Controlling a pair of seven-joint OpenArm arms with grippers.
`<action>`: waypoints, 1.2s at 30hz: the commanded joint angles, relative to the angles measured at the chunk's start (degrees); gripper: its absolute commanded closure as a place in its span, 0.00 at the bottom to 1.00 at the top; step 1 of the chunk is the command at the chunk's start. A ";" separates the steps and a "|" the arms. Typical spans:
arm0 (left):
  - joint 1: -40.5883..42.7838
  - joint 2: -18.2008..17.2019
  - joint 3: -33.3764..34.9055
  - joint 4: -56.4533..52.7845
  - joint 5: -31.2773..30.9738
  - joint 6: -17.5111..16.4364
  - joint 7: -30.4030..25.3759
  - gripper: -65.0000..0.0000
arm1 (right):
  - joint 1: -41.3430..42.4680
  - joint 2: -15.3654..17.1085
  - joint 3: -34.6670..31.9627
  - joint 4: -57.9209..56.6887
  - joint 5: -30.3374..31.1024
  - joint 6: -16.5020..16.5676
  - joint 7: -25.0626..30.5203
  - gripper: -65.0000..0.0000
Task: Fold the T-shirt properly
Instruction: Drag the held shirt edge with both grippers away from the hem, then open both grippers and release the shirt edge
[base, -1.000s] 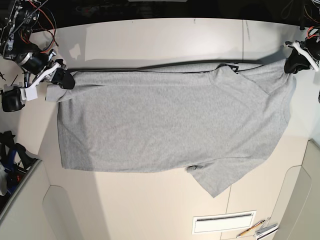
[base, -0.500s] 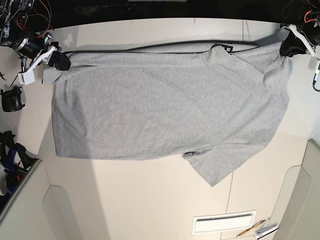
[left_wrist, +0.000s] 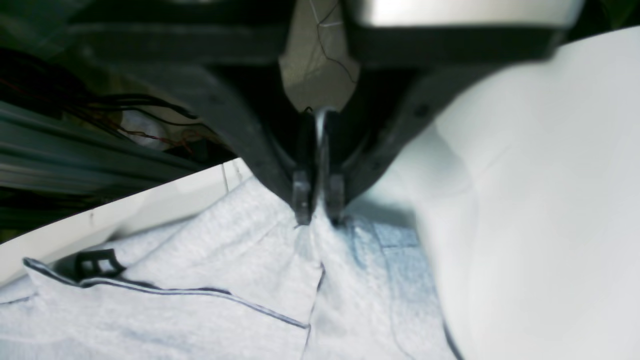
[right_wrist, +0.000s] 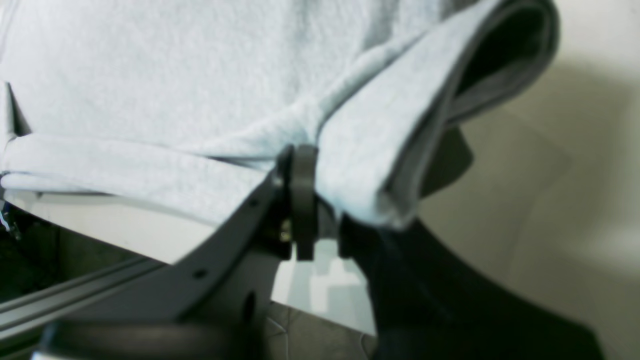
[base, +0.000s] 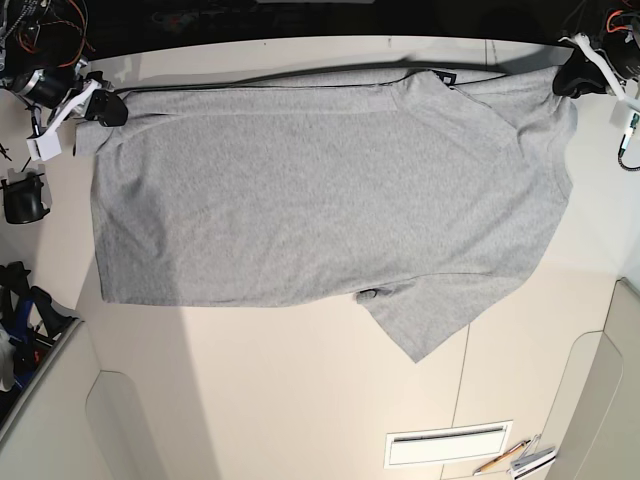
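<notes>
The heather-grey T-shirt (base: 320, 190) lies spread across the table, stretched between my two grippers along its far edge, one sleeve (base: 430, 320) pointing to the near side. My left gripper (base: 572, 82) at the base view's right is shut on the shoulder end. In the left wrist view its fingertips (left_wrist: 317, 210) pinch the cloth (left_wrist: 225, 300), near the dark neck label (left_wrist: 95, 262). My right gripper (base: 108, 108) at the base view's left is shut on the hem corner. In the right wrist view it (right_wrist: 317, 220) clamps a folded bunch of cloth (right_wrist: 150, 75).
The pale table (base: 300, 400) ends in a dark far edge just behind the shirt. A white slotted panel (base: 448, 443) and some pens (base: 515, 458) lie at the near right. A black object (base: 22, 198) and cables sit at the left edge.
Both grippers have moved toward the table's far edge, dragging the shirt with them. The shirt now lies farther back and slightly to the left.
</notes>
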 joint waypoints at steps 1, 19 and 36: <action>0.37 -0.79 -0.66 0.81 -0.57 -0.12 -0.09 1.00 | -0.02 1.22 0.63 1.01 0.61 0.33 0.61 1.00; 0.35 -0.81 -0.66 0.74 -0.52 -0.12 2.27 0.75 | 0.02 1.22 0.63 1.01 -1.16 0.33 0.94 0.68; 0.17 -0.87 -0.66 0.74 -0.52 -0.12 1.99 0.51 | 0.46 1.22 7.74 1.01 -1.11 0.31 2.62 0.42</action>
